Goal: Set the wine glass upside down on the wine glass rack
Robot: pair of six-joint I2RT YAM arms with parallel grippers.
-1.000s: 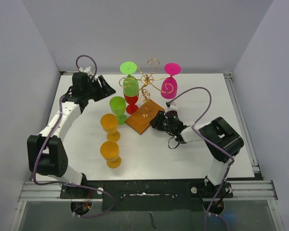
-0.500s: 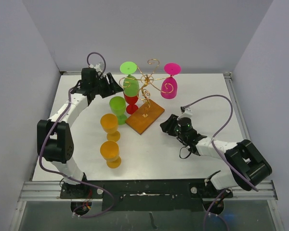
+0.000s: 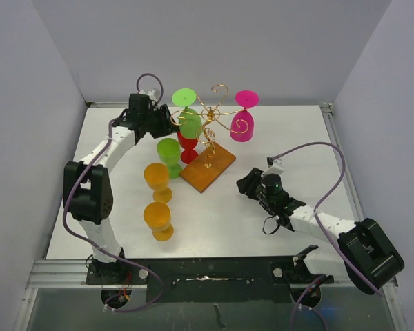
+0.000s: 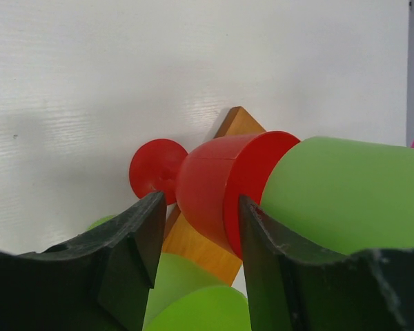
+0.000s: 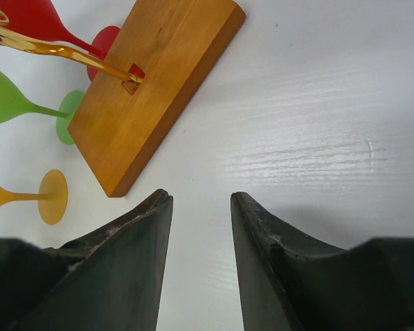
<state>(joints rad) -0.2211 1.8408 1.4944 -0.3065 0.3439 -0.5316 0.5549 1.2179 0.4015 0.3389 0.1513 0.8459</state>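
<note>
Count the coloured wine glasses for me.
6: green glass and pink glass hang on the gold wire rack; red glass, second green glass, two orange glasses stand beside it.

I see shiny gold wire on the rack [image 3: 208, 136], its base [image 5: 155, 79] smooth wood; the red glass [image 4: 217, 183] looks matt plastic.

Last 1 s: my left gripper [image 3: 170, 124] has edged in toward the wine glass rack [image 3: 208, 169] from a little way out on its left. It now sits just beside the green glass [image 3: 190, 125] hanging there, with the red glass [image 4: 210, 183] showing between my spread jaws. My right gripper [image 3: 247, 185] has backed off from just beside the rack's base, out to its near right.
</note>
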